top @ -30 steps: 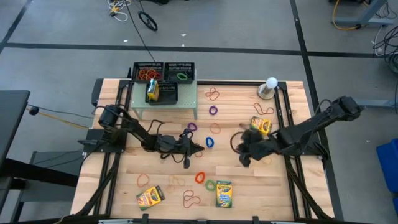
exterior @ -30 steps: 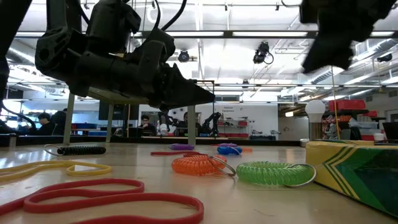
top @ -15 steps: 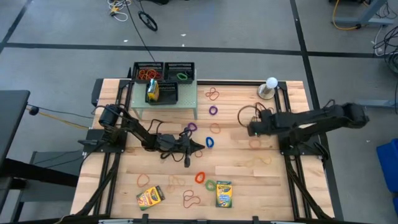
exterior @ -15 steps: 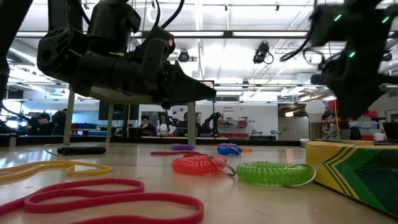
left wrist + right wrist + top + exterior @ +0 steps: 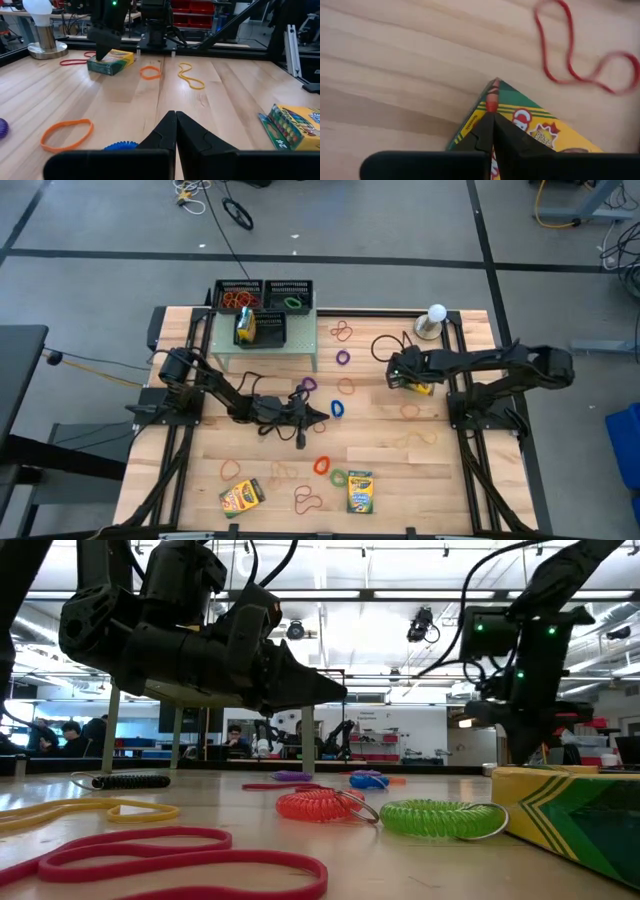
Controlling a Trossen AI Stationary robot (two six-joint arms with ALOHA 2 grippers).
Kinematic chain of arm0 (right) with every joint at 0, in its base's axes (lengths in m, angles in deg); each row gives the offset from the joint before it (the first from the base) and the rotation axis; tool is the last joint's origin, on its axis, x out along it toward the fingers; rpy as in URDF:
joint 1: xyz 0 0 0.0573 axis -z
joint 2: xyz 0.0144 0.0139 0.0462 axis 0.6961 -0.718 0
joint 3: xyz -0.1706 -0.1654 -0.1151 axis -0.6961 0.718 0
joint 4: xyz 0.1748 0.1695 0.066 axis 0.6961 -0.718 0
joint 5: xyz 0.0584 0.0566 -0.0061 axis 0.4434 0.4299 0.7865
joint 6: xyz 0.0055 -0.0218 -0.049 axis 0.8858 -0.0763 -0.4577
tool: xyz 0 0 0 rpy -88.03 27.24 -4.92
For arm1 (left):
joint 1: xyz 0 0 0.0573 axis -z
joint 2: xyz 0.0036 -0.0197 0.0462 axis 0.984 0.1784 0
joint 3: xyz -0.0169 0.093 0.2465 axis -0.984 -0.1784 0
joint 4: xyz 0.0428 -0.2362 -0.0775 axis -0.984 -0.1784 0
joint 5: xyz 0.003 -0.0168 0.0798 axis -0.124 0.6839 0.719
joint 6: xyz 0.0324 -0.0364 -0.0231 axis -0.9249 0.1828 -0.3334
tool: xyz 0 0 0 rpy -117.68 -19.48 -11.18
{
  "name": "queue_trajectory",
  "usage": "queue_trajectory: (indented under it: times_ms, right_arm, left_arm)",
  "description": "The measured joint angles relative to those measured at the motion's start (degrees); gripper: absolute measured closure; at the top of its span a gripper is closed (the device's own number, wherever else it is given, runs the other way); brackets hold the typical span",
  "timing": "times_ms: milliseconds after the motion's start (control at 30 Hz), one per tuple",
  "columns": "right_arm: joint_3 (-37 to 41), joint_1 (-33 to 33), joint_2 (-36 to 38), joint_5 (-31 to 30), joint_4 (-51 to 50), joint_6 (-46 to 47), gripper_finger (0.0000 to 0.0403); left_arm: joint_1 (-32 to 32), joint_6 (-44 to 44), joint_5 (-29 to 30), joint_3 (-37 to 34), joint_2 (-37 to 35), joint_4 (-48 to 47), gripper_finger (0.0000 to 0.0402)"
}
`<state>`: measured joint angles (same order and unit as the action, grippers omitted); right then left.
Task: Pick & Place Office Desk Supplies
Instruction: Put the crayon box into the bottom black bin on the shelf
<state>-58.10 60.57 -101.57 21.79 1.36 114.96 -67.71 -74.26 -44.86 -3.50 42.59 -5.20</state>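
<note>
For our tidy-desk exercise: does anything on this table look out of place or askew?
Yes. Rubber bands lie scattered over the wood, and crayon boxes sit at odd angles instead of in the mesh trays. The right gripper hangs shut over one box's corner.

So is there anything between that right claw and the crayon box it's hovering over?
Nothing visible. The right gripper sits directly over one corner of the crayon box, its jaws drawn together, with only bare wood around that corner. The nearest other thing, a red rubber band, lies off to the side on the table, clear of the box.
</note>
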Motion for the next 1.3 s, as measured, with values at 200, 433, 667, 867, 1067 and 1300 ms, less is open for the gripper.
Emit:
queue_trajectory:
  times_ms: [200, 433, 667, 867, 1067, 1300]
  right_arm:
    - [-0.91, -4.22, -1.33, 7.39, 13.66, -14.92, 0.0391]
    - [-7.89, -7.7, 0.18, 6.75, 6.75, -15.32, 0.0362]
    - [-6.32, -0.7, 3.43, 11.34, 1.13, -17.85, 0.0279]
    - [0.2, 6.98, 3.33, 20.64, 11.47, -23.63, 0.0238]
    - [2.59, 10.73, 3.33, 25.74, 15.46, -27.36, 0.024]
    - [4.73, 11.0, 2.3, 27.78, 18.44, -27.61, 0.0269]
  left_arm:
    - [0.0, -0.09, 0.0, 0.0, 0.0, -0.02, 0.0394]
    - [-0.02, -0.09, 0.0, 0.0, 0.0, -0.28, 0.0394]
    - [0.0, -0.05, -0.69, 0.0, -0.02, -0.46, 0.0394]
    - [0.02, -0.02, -1.66, 0.0, -0.02, -0.44, 0.0394]
    - [0.02, 0.02, -1.62, 0.0, -0.02, -0.39, 0.0394]
    - [0.02, 0.11, -1.55, 0.0, -0.02, -0.39, 0.0394]
